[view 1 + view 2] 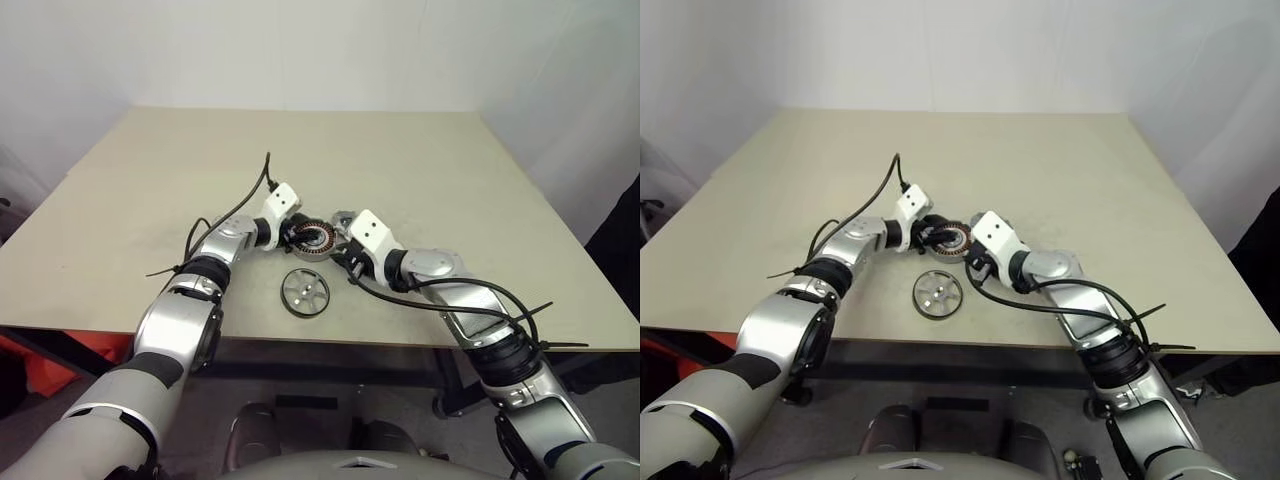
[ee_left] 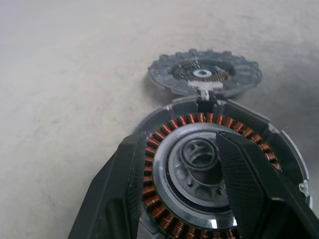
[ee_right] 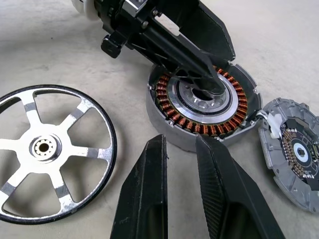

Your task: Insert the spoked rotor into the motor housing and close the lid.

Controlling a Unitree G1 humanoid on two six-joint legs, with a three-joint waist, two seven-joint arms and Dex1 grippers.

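Spoked rotor lies flat on the desk near its front edge, nearest of the parts, free of both claws. Six pale spokes, dark rim, small hub.

Just beyond it, at about 12 o'clock, sits the motor housing, open side up, copper windings ringing a silver hub.

Left claw reaches in from the housing's 9 o'clock side. Its fingers are spread apart and hang over the housing's centre, one to each side of the hub; whether they touch metal I cannot tell. It pinches nothing.

Right claw comes in from about 4 o'clock of the housing, tips just short of the housing's wall. Its two fingers stand a narrow gap apart, with nothing between them.

Lid lies flat on the desk on the housing's 3 o'clock side, touching it at a small pale tab at the housing's rim. Its inner face is up, dark centre showing.
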